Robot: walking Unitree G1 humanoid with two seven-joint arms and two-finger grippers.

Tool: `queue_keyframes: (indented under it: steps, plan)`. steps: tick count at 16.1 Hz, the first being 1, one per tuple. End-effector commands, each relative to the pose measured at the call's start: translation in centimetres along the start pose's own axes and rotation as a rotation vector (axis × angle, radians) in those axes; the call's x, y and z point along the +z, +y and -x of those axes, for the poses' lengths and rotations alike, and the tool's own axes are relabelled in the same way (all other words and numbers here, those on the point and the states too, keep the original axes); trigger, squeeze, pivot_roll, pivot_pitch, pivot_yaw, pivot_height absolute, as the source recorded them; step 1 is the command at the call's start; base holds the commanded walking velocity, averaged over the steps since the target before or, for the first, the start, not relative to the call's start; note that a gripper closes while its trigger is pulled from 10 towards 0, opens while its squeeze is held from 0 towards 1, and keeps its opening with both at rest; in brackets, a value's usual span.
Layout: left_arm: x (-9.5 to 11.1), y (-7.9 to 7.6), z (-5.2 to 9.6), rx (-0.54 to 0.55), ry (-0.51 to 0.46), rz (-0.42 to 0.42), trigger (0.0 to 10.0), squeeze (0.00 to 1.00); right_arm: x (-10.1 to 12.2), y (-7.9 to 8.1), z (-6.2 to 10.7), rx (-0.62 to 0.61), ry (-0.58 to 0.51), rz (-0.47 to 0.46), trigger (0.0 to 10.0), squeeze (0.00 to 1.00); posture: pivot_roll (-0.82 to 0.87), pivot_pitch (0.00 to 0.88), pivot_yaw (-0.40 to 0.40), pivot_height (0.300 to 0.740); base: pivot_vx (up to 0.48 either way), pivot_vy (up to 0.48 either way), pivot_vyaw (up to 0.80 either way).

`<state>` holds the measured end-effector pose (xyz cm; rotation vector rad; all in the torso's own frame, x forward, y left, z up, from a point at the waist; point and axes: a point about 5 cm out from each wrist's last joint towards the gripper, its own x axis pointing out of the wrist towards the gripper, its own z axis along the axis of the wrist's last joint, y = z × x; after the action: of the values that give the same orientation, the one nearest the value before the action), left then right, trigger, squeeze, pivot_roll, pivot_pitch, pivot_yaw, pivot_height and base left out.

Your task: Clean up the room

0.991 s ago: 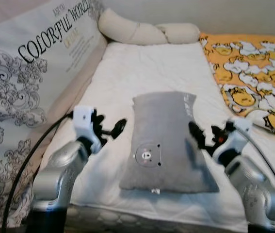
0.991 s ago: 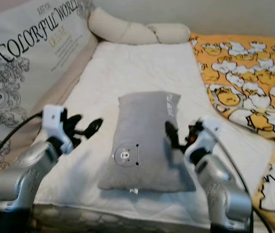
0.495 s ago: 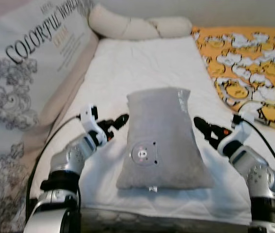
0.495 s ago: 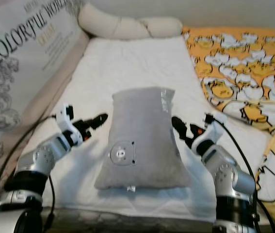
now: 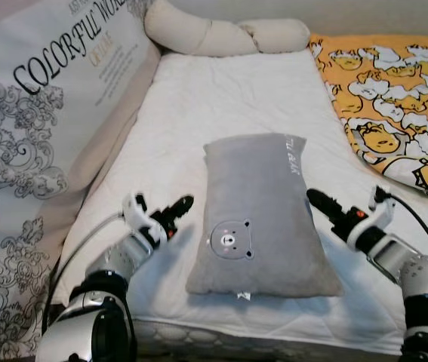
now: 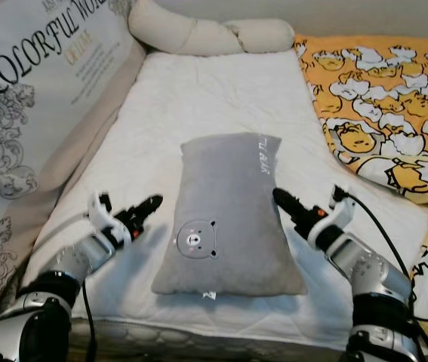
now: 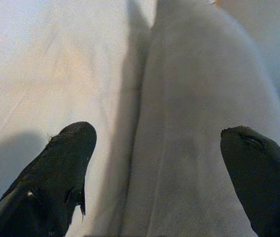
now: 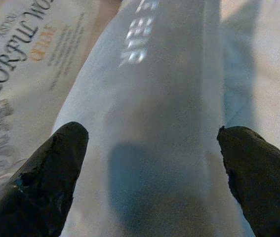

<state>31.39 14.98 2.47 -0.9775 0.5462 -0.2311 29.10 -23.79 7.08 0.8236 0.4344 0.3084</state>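
We flank the grey bear pillow (image 5: 260, 215), lying on the white mattress (image 5: 229, 98) with its long axis running away from us, the left gripper (image 5: 174, 211) and right gripper (image 5: 321, 205) both spread-fingered beside its long edges, about equally near.

A white mattress (image 5: 229, 98) runs away from the camera. At its far end lies a long cream bolster (image 5: 221, 34), bent in the middle. Along its left side leans a pale board (image 5: 40, 128) printed with grey scrollwork and the words "COLORFUL WORLD". On the right, touching the mattress edge, is an orange blanket (image 5: 395, 83) patterned with white and yellow cartoon figures.
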Motion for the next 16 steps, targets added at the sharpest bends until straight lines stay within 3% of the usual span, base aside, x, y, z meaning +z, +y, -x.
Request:
queue_keyframes:
  steps: [1,2,3,6,8,11,12,13,14,16]
  plan:
    - [-0.4,-0.4,-0.3,-0.015,0.007,0.027,10.0,0.0,-0.4,0.4,-0.3,0.043,0.024,-0.028,10.0,0.0,-0.13,0.0,0.064,0.74,0.0,0.0,0.0]
    - [-0.9,-0.4,-0.4,-0.02,0.026,0.031,10.0,0.0,-0.8,0.3,-0.3,0.05,0.04,-0.036,10.0,0.0,-0.13,0.0,0.061,0.74,0.0,0.0,0.0]
    - [-2.7,-0.9,-1.0,-0.037,0.076,0.048,10.0,0.0,-1.9,0.0,-0.4,0.049,0.071,-0.059,10.0,0.0,-0.13,0.0,0.055,0.74,0.0,0.0,0.0]
    - [-5.0,-3.8,-2.4,-0.172,0.115,0.169,10.0,0.0,-4.0,-0.3,-0.5,0.063,0.136,-0.103,10.0,0.0,-0.14,0.0,0.055,0.74,0.0,0.0,0.0]
    - [-6.0,-5.7,-3.0,-0.281,0.18,0.179,10.0,0.0,-4.5,-0.2,-0.6,0.082,0.15,-0.125,10.0,0.0,-0.14,0.0,0.06,0.74,0.0,0.0,0.0]
    - [-6.6,-6.4,-3.1,-0.322,0.213,0.165,10.0,0.0,-5.0,0.3,-0.8,0.119,0.152,-0.142,10.0,0.0,-0.14,0.0,0.07,0.74,0.0,0.0,0.0]
    - [-6.6,-6.4,-3.1,-0.326,0.219,0.153,10.0,0.0,-5.1,0.4,-0.9,0.127,0.146,-0.154,3.8,0.0,-0.13,0.0,0.074,0.74,0.0,0.0,0.0]
    - [-6.7,-6.4,-3.1,-0.329,0.223,0.142,10.0,0.0,-5.1,0.4,-0.9,0.128,0.143,-0.159,1.1,0.0,-0.13,0.0,0.074,0.74,0.0,0.0,0.0]
    - [-6.9,-6.3,-3.0,-0.342,0.247,0.06,10.0,0.0,-5.3,0.4,-0.9,0.132,0.139,-0.168,0.0,0.0,-0.13,0.0,0.076,0.74,0.0,0.0,0.0]
    - [-7.4,-6.1,-2.9,-0.34,0.285,-0.037,10.0,0.0,-5.4,0.3,-0.8,0.137,0.134,-0.176,0.0,0.0,-0.12,0.0,0.078,0.74,0.0,0.0,0.0]
